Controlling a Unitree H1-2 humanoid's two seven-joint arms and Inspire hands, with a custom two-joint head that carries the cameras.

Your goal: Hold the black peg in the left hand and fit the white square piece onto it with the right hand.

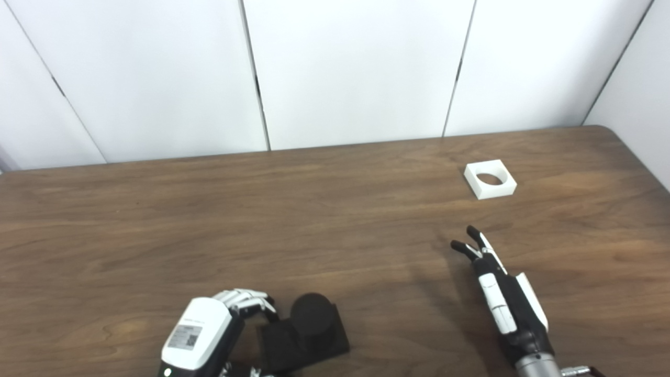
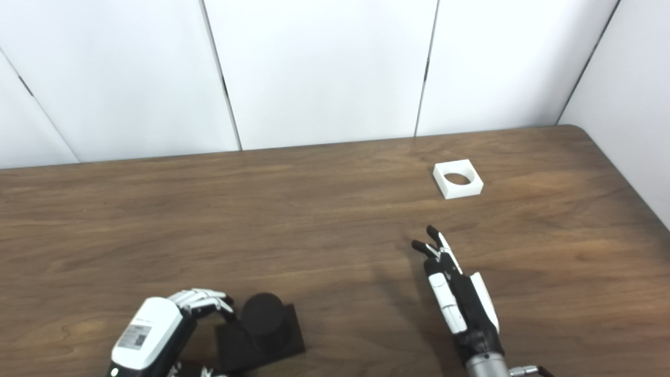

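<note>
- Black peg (image 1: 309, 329) sits near the table's (image 1: 157, 220) front edge, left of centre: a round stub upright on a square black base, base flat on the wood.
- Left hand (image 1: 209, 330) is just beside the peg on its left, fingers (image 1: 246, 299) curled toward the base's near corner. They look close to or touching the base, but real contact can't be told; the thumb side is cut off by the frame bottom. Not a clear grasp yet.
- Likely reason for that pose: the hand is coming in from the side to clamp the base, leaving the stub's top free for the fit.
- White square piece (image 1: 490, 179) lies flat at far right of the table, round hole facing up, well apart from both hands and the peg.
- Right hand (image 1: 497, 285) is over the table, short of the piece, fingers straight and slightly spread, pointing toward it, holding nothing.
- Judgement: early stage; nothing lifted. Right hand needs to reach further, and a flat piece on wood probably calls for an edge pinch.
- Risk: piece sliding off when nudged.
</note>
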